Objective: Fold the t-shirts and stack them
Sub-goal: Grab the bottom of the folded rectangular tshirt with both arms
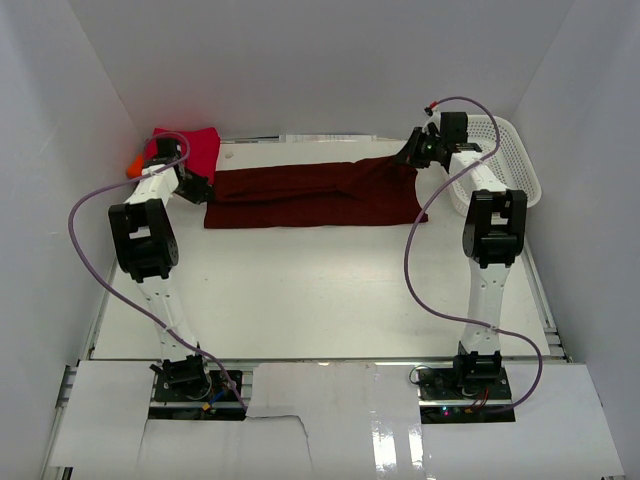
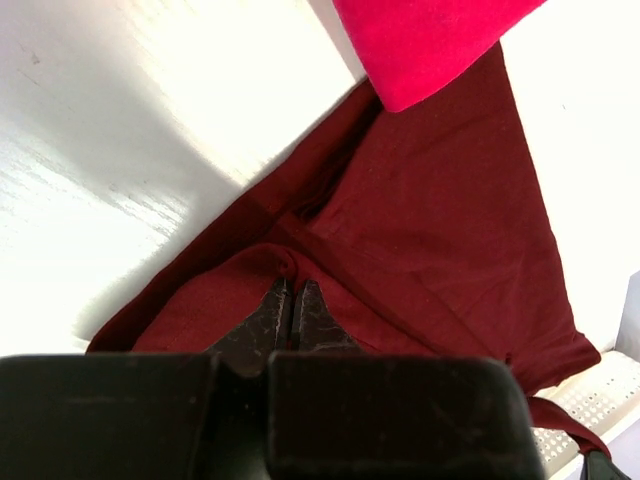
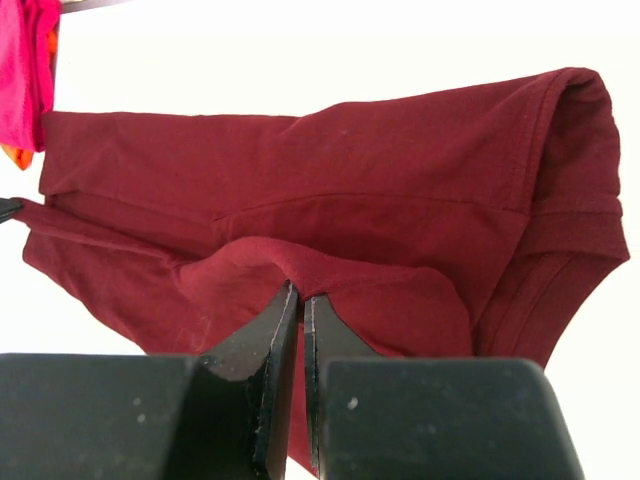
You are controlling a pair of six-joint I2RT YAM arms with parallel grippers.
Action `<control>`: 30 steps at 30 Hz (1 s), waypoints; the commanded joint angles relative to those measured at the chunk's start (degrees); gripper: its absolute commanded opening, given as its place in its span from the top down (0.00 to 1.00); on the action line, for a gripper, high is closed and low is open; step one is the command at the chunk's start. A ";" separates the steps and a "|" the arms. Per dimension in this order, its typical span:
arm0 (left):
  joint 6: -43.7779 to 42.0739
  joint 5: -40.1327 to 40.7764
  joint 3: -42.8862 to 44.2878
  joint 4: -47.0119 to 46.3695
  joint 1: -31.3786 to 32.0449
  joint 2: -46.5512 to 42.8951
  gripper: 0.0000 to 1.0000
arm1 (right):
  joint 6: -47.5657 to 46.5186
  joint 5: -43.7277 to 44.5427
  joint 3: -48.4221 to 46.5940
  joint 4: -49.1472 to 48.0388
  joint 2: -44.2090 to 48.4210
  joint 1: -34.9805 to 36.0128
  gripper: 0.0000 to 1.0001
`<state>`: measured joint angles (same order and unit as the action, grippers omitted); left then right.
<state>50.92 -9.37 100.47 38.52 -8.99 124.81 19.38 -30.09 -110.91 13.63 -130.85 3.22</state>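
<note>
A dark maroon t-shirt (image 1: 315, 193) lies folded into a long band across the far side of the table. My left gripper (image 1: 197, 187) is shut on its left end, pinching a fold of the maroon t-shirt (image 2: 420, 230) between the fingertips (image 2: 292, 287). At the right end my right gripper (image 1: 413, 150) is shut on a raised fold of the same maroon shirt (image 3: 330, 200), the cloth bunched at the tips (image 3: 303, 293). Behind the left arm a crimson-red t-shirt (image 1: 198, 148) lies folded, with an orange t-shirt (image 1: 134, 165) peeking out beneath it.
A white mesh basket (image 1: 505, 160) stands at the far right, behind the right arm. White walls close in the table on three sides. Purple cables loop from both arms. The crimson shirt (image 2: 430, 40) overlaps the maroon one in the left wrist view.
</note>
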 commanded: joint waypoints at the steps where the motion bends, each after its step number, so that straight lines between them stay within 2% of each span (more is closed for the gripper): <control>1: 0.06 1.19 2.28 -1.17 0.12 -0.80 1.00 | 0.66 0.12 -2.73 -3.96 -1.34 -0.67 0.92; 12: 1.38 1.28 -0.18 -5.30 0.12 -1.15 1.00 | 3.38 -0.50 -2.20 -12.91 -4.77 -0.76 0.92; 15: 1.03 1.28 -0.27 -6.18 0.21 -1.06 1.00 | 4.35 -0.94 -2.64 -15.82 -5.82 -0.68 0.88; 16: 0.77 1.80 -0.27 -6.27 0.21 -1.24 0.95 | 4.44 -0.94 -2.99 -16.96 -6.08 -0.68 0.78; 19: -0.91 4.35 -1.50 -8.55 0.64 -2.90 0.76 | 4.88 -1.11 -3.08 -18.89 -6.09 -0.76 0.64; 21: -1.52 5.93 -3.08 -10.74 0.73 -4.05 0.64 | 4.88 -0.94 -2.91 -19.43 -5.82 -0.76 0.60; 22: -1.52 6.89 -3.60 -11.36 0.65 -5.36 0.49 | 4.53 -0.77 -2.64 -19.69 -5.21 -0.68 0.56; 24: -1.52 8.48 -4.66 -12.94 0.73 -6.68 0.39 | 4.09 -0.41 -0.72 -20.92 -4.16 -0.68 0.53; 26: -1.44 14.27 -5.45 -14.60 0.73 -9.23 0.27 | 3.13 0.03 2.00 -21.97 -2.23 -0.76 0.50; 27: -1.26 15.85 -6.24 -15.57 0.73 -10.28 0.23 | 3.04 -0.15 3.41 -22.85 -1.44 -0.76 0.50; 30: -1.17 20.52 -10.28 -20.49 0.73 -15.11 0.23 | 2.16 -0.59 7.72 -23.91 1.64 -0.68 0.49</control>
<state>49.98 3.68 91.88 24.64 -8.43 119.48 23.33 -30.17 -105.93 -6.02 -135.02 2.83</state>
